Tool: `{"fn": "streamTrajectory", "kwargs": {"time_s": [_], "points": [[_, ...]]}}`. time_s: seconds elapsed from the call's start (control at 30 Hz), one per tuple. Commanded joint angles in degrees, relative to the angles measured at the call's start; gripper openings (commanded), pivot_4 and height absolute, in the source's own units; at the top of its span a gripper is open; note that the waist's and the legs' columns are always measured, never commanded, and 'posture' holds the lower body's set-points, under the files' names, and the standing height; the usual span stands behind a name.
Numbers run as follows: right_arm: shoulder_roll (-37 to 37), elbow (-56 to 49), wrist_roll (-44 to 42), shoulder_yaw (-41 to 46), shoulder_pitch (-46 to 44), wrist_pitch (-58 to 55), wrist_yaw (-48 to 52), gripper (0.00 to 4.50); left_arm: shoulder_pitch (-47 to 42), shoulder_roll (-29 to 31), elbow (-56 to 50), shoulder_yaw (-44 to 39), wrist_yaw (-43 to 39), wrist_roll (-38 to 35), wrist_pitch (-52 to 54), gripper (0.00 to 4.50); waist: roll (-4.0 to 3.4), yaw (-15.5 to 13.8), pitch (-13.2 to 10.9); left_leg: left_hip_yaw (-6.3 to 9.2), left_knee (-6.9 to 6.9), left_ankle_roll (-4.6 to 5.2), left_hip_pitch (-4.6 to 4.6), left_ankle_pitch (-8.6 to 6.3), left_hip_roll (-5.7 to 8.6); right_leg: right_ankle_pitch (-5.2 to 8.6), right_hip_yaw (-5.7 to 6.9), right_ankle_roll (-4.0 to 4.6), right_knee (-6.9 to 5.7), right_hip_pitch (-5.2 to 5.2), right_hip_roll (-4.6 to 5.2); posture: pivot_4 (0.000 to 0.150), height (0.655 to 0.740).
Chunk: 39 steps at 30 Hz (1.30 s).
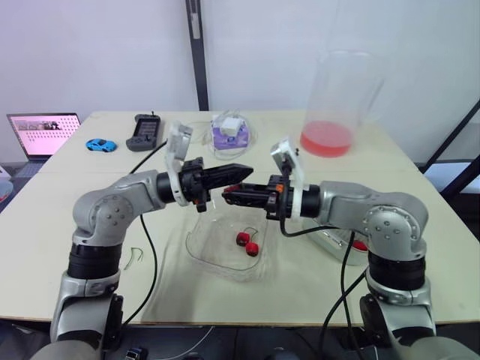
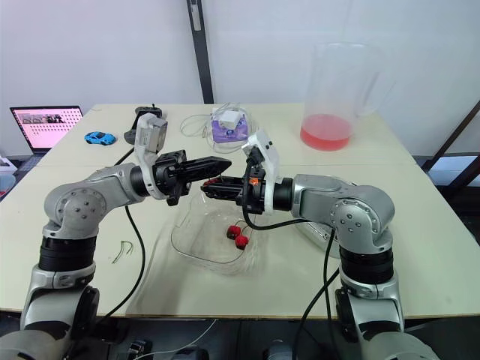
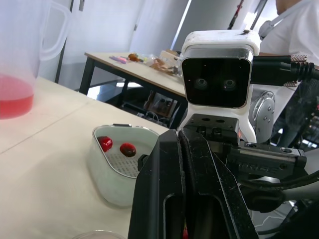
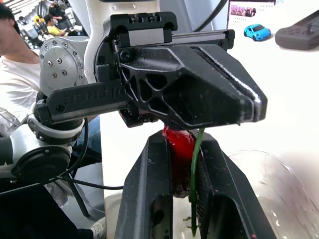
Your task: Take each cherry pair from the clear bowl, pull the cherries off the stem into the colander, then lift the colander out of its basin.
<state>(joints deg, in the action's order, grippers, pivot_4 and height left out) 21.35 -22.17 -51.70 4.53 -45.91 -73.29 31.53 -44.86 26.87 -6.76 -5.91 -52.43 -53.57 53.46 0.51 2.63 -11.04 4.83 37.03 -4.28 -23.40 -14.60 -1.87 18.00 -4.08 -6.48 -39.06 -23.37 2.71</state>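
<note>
My right gripper (image 1: 227, 197) is shut on a red cherry (image 4: 178, 142) whose green stem (image 4: 195, 164) hangs down beside it. It hovers above the clear bowl (image 1: 196, 251). My left gripper (image 1: 244, 172) is shut, its tips lying just over the right gripper's tips and close to the top of the stem. I cannot tell whether it pinches the stem. One cherry pair (image 1: 248, 243) lies in the bowl. The white colander (image 3: 117, 164) sits in its basin (image 1: 337, 246) under my right forearm and holds two cherries (image 3: 105, 144).
A tall pitcher of red liquid (image 1: 334, 105) stands at the back right. A laptop (image 1: 43, 133), a blue toy car (image 1: 100, 144), a black remote (image 1: 144, 133) and a purple box (image 1: 231, 132) line the back. Bare stems (image 1: 135, 257) lie at front left.
</note>
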Motion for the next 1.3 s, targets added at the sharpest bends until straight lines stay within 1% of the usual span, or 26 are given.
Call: {"fn": "streamTrajectory", "kwargs": {"time_s": [0.03,0.23,0.37,0.57,0.63,0.67,0.77,0.83,0.87,0.93,0.97,1.0,1.07,1.13,1.3], "points": [[3.2,-1.0,-1.1,-1.1,-0.1,0.1,2.3,0.15,-1.0,0.2,-1.1,-0.9,-0.2,-1.0,-0.5,0.0,0.0,0.0,0.0,0.0,0.0,0.0,0.0,0.0,0.0,0.0,0.0,0.0,0.0,0.0,0.0,0.15,0.7332],[10.5,-2.8,-2.0,-4.5,2.5,-1.3,7.0,0.15,-0.9,0.9,-0.7,-1.4,-0.2,-0.9,-0.8,0.0,0.0,0.0,0.0,0.0,-0.01,0.01,0.0,0.0,0.0,0.0,0.0,0.0,0.03,0.0,-0.01,0.15,0.7332],[12.1,-3.1,-2.5,-4.8,3.3,-1.3,7.4,0.15,-1.0,0.9,-0.8,-1.4,-0.1,-0.9,-0.9,0.0,0.0,0.0,0.0,-0.01,-0.01,0.02,0.0,-0.01,0.0,0.0,-0.01,0.0,0.04,0.0,-0.01,0.15,0.7332],[14.8,-3.1,-3.9,-2.9,3.4,-1.9,7.6,0.15,-0.9,0.7,-0.9,-1.6,0.1,-0.9,-1.0,0.0,0.01,-0.1,0.0,-0.01,-0.01,0.01,-0.01,-0.01,0.0,0.0,-0.01,0.0,0.07,0.01,0.0,0.15,0.7332],[17.0,-3.0,-4.4,-1.9,3.0,-1.8,8.4,0.15,-0.7,0.7,-0.9,-1.5,0.0,-0.9,-1.1,0.0,0.02,-0.1,0.0,-0.01,0.0,0.01,-0.01,-0.01,0.0,0.0,-0.01,0.0,0.07,0.01,0.0,0.15,0.7332],[20.0,-2.8,-3.9,-1.3,2.4,-1.4,9.8,0.15,-0.7,0.7,-0.9,-1.5,0.0,-0.8,-1.1,0.0,0.02,-0.2,0.0,-0.01,0.0,0.01,-0.01,-0.01,0.0,0.0,-0.01,0.0,0.07,0.01,0.0,0.15,0.7332],[26.1,-2.1,-2.7,-0.7,1.3,0.2,13.0,0.15,-0.5,0.8,-0.9,-1.5,0.0,-0.8,-1.2,0.0,0.02,-0.2,0.0,-0.02,0.0,0.02,-0.03,-0.01,0.01,0.0,0.0,0.0,0.1,0.02,0.01,0.15,0.7332],[31.4,-0.4,-0.3,-0.8,0.4,2.7,16.1,0.15,-0.3,1.0,-0.9,-1.6,-0.2,-0.7,-1.3,0.0,0.02,-0.2,0.0,-0.01,-0.01,0.02,-0.02,-0.01,0.0,0.0,0.0,0.0,0.12,0.02,-0.01,0.15,0.7332],[35.5,0.8,2.7,-1.8,0.2,5.5,18.8,0.15,-0.1,1.2,-1.0,-1.6,-0.3,-0.6,-1.4,0.0,0.02,-0.1,0.0,-0.02,-0.02,0.03,-0.02,-0.02,0.0,0.0,-0.01,0.0,0.12,0.01,-0.01,0.15,0.7332],[46.5,5.4,14.2,-6.9,1.1,16.2,25.4,0.15,0.7,1.7,-1.1,-1.8,-0.6,-0.5,-1.6,0.0,-0.05,-0.2,-0.1,-0.03,-0.01,0.03,-0.02,-0.02,0.01,0.01,-0.01,-0.01,0.12,0.01,0.0,0.15,0.7332],[50.7,8.1,19.0,-9.6,1.5,20.6,28.1,0.15,1.0,1.9,-1.1,-2.0,-0.7,-0.4,-1.7,0.0,-0.02,-0.2,-0.1,-0.07,-0.01,0.03,-0.03,-0.02,0.01,0.01,-0.02,-0.02,0.16,0.01,0.01,0.15,0.7332],[53.0,10.0,21.8,-11.4,1.7,23.4,29.9,0.15,1.3,2.0,-1.2,-2.0,-0.7,-0.4,-1.7,0.0,-0.01,-0.2,-0.1,-0.07,-0.02,0.03,-0.02,-0.02,0.01,0.03,-0.01,-0.04,0.22,0.04,0.01,0.15,0.7332],[54.8,13.6,26.2,-13.8,2.2,28.7,33.2,0.15,1.9,2.3,-1.4,-1.9,-0.7,-0.3,-1.9,0.0,0.0,-0.1,-0.1,-0.1,-0.04,0.07,-0.02,-0.04,0.0,0.02,-0.03,-0.05,0.36,0.07,0.01,0.15,0.7332],[54.6,16.9,29.9,-15.5,2.4,32.7,35.5,0.15,2.3,2.6,-1.6,-1.9,-0.7,-0.4,-2.0,0.0,0.0,0.2,-0.1,-0.12,-0.03,0.09,0.0,-0.06,-0.01,0.02,-0.06,-0.05,0.38,0.08,0.0,0.15,0.7332],[52.8,21.3,35.6,-17.6,2.5,36.8,38.9,0.15,2.8,2.7,-2.0,-1.9,-0.4,-0.4,-2.2,0.0,-0.06,-0.1,-0.1,-0.11,-0.05,0.08,0.0,-0.05,-0.02,0.01,-0.06,-0.05,0.35,0.07,0.01,0.15,0.7332]]}}
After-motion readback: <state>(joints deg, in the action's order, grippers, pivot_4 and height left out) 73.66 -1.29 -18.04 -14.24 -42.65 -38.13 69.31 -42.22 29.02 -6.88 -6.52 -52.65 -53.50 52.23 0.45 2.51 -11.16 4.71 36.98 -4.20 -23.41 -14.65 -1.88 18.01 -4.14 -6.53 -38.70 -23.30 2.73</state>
